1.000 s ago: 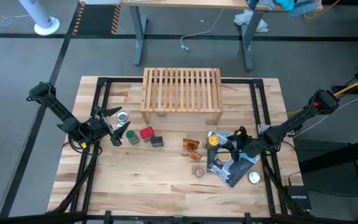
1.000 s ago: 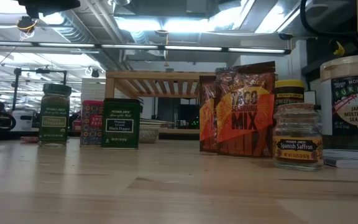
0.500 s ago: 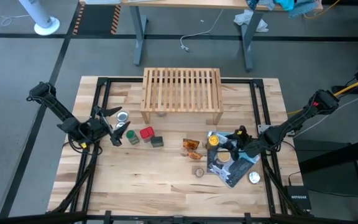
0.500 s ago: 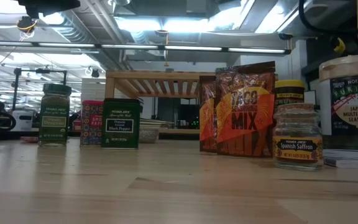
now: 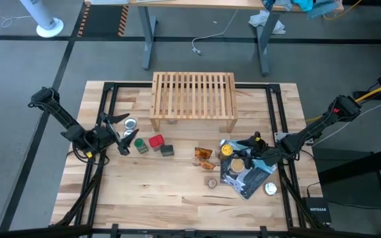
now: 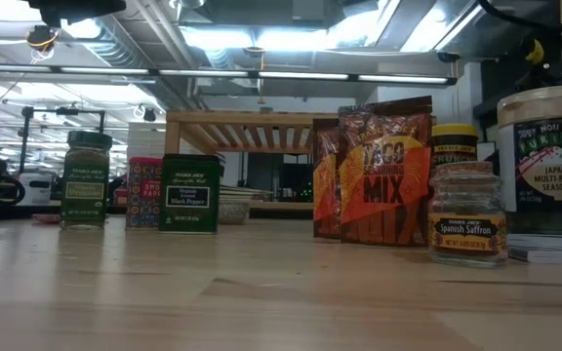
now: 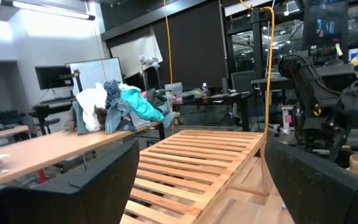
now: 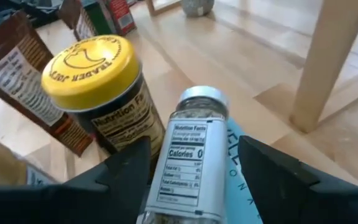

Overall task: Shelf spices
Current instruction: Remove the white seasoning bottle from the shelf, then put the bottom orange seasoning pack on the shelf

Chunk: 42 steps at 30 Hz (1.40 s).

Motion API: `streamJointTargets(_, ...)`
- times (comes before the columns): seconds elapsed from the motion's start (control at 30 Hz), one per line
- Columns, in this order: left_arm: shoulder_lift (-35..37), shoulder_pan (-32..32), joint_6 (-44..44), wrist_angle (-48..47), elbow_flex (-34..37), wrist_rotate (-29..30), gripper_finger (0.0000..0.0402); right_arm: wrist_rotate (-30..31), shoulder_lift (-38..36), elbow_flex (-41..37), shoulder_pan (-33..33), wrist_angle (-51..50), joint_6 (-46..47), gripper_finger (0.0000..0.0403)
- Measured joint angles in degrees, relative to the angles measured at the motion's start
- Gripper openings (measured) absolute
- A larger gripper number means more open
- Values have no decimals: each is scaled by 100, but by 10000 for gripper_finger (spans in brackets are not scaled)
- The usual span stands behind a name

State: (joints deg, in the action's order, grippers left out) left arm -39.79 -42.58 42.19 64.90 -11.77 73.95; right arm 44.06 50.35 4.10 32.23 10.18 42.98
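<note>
1. We see the bench [image 5: 177,192], a butcher-block top, carrying everything, with an arm reaching in from each side.
2. The shelf [image 5: 194,98] stands at the back of the bench, well ahead of both tools, its slats bare; the left wrist view looks straight across them.
3. A blue-and-black pouch [image 5: 251,180] lies flat under the right tool.
4. Our right tool [image 5: 249,155] has its fingers part open around a small spice jar [image 8: 191,155], which it does not hold; the jar's silver cap points away from the wrist and its nutrition label faces up.
5. Our left tool [image 5: 120,134] sits near the bench's left edge with its fingers spread wide and nothing between them.
6. Two orange taco packets [image 6: 379,175] stand between the two tools, nearer the right one.
7. A yellow-capped jar [image 8: 98,87] stands just beside the silver-capped jar.
8. A green-capped jar [image 5: 141,145], a red tin [image 5: 155,141] and a dark square tin [image 5: 167,150] sit in a row just off the left tool's fingertips.
9. A small saffron jar [image 6: 467,226] stands near the right tool, apart from the packets.
</note>
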Motion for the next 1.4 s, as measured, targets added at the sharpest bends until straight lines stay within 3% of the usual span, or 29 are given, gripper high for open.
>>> streamJointTargets(0.33, 0, -1, 212, 21, -1, 1, 340, 477, -426, 235, 0, -254, -935, 248)
streamJointTargets(0.6, 1, -1, 212, 21, -1, 0, 340, 549, -1131, 1369, 0, -2547, -1149, 248)
streamJointTargets(0.73, 0, -1, 212, 20, -2, 0, 340, 435, -1297, 2038, 1, -3214, -1134, 248)
streamJointTargets(0.97, 1, -24, 210, 8, 0, 1, 340, -652, -1282, 3036, 7, -3892, -1091, 248)
streamJointTargets(1.13, 0, -298, -1, -5, 0, 0, 340, -1592, -1250, 3099, 7, -3901, -484, 248)
streamJointTargets(1.4, 2, -896, -814, -224, -1, -2, 340, -2135, -831, 3101, 9, -3911, 209, 248)
